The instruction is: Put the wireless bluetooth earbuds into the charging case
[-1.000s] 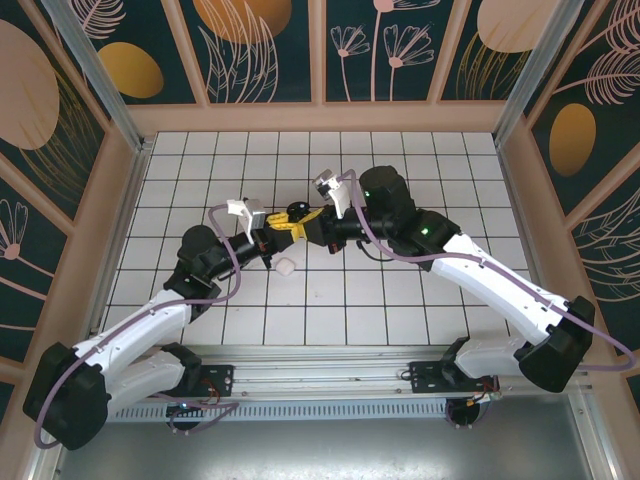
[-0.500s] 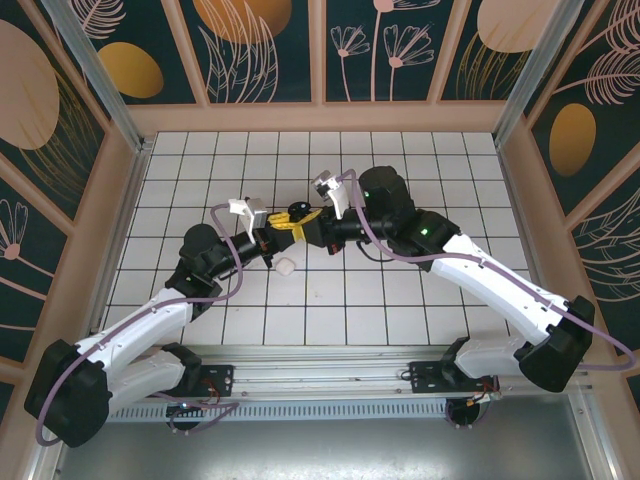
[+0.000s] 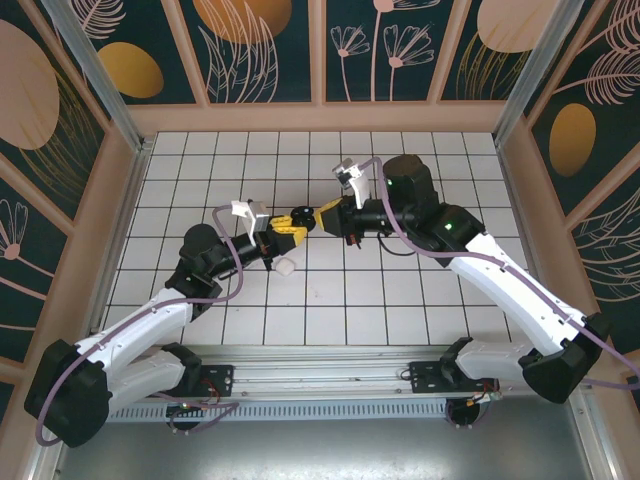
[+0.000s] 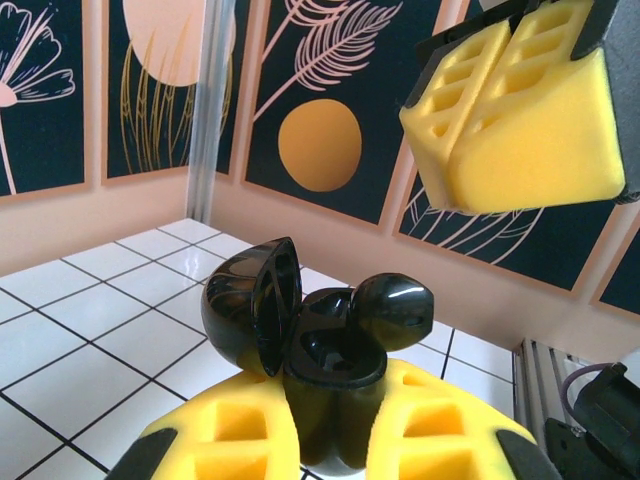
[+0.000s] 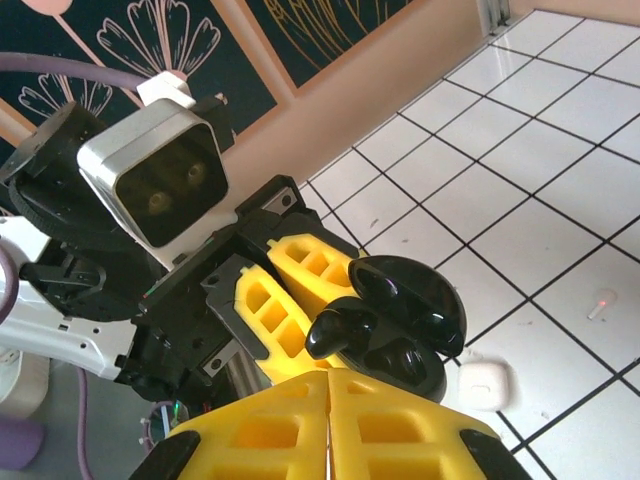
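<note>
My left gripper (image 3: 283,225) is shut on a black charging case (image 4: 330,355), held above the tiles with its lid (image 4: 250,305) swung open. One black earbud (image 4: 393,310) sits tilted in the case's right slot, its rounded head sticking out. The other slot looks empty. In the right wrist view the same case (image 5: 425,340) and earbud (image 5: 345,328) lie just past my right gripper (image 5: 330,378), whose yellow pads are pressed together with nothing between them. That gripper (image 3: 325,213) hovers a short way right of the case, apart from it. A small white earbud lies on the tiles.
A white charging case (image 3: 285,266) lies closed on the tiled floor just below the held case, also visible from the right wrist (image 5: 483,383). The left wrist camera (image 5: 165,180) faces my right gripper. Patterned walls enclose the floor.
My right gripper has pulled back to the right, away from the black case, and the whole right arm has shifted right. The left arm holds still with the case.
</note>
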Robot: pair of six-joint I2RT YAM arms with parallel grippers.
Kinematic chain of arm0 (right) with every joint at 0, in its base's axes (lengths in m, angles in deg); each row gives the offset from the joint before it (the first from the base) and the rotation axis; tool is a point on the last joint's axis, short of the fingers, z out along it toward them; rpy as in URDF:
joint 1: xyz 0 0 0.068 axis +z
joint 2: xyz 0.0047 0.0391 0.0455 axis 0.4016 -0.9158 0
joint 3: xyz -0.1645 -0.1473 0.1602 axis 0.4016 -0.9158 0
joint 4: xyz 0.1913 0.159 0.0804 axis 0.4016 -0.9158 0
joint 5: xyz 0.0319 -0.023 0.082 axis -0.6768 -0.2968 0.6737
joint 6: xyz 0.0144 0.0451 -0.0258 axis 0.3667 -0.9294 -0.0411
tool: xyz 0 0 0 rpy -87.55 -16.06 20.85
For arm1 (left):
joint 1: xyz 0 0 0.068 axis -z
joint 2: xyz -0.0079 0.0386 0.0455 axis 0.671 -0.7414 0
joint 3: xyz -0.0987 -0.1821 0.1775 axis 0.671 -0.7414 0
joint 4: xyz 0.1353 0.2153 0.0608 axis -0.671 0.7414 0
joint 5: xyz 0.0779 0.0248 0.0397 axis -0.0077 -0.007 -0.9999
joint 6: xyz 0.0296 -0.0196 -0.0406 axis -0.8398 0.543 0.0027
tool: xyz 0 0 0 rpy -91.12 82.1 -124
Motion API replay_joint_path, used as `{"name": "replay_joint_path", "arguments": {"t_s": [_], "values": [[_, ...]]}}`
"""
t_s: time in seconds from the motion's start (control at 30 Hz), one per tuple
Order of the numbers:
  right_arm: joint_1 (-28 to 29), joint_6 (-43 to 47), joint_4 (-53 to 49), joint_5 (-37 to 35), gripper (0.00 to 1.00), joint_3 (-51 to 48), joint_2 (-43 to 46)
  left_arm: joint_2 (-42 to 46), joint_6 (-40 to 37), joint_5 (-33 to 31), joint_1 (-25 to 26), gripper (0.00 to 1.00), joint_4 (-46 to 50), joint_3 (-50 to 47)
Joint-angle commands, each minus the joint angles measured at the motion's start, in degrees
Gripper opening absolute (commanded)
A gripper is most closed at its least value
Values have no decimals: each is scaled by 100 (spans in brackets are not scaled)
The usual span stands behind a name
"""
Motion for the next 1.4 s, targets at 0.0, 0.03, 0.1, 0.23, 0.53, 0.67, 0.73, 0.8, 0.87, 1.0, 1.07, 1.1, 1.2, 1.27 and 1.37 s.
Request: {"name": "replay_joint_path", "arguments": {"t_s": [0.0, 0.03, 0.1, 0.23, 0.53, 0.67, 0.73, 0.8, 0.87, 1.0, 1.07, 1.1, 1.2, 1.27, 1.37], "values": [[175, 153, -224, -302, 8, 279, -209, 7, -57, 211, 21, 0, -64, 191], [222, 175, -250, -375, 8, 312, -252, -15, -44, 221, 27, 0, -64, 201], [259, 190, -287, -485, 7, 356, -329, -26, -31, 241, 26, 0, -64, 219], [307, 219, -319, -638, 6, 379, -396, -27, -30, 255, 25, 0, -55, 237], [410, 241, -341, -666, 5, 423, -448, -66, -41, 257, 26, 0, -38, 255], [451, 211, -332, -655, 5, 389, -458, -76, -36, 256, 21, 0, -46, 271], [459, 195, -307, -648, 5, 362, -458, -79, -38, 259, 26, 0, -39, 267], [469, 182, -282, -648, 5, 345, -458, -79, -37, 259, 21, 0, -38, 268], [471, 179, -269, -640, 5, 344, -459, -79, -30, 260, 22, 0, -31, 275], [468, 175, -279, -659, 5, 359, -429, -57, -41, 257, 23, 0, -1, 273], [463, 177, -271, -718, 5, 388, -365, -44, -64, 257, 21, 0, 34, 272], [445, 167, -249, -728, 5, 399, -322, -36, -97, 257, 19, 0, 48, 272], [392, 116, -163, -758, 5, 401, -200, -35, -168, 258, 20, 0, 122, 272], [339, 79, -122, -750, 5, 351, -153, -43, -173, 266, 24, 0, 126, 276], [285, 14, -69, -736, 5, 276, -141, -39, -179, 275, 24, 0, 122, 292]]}}
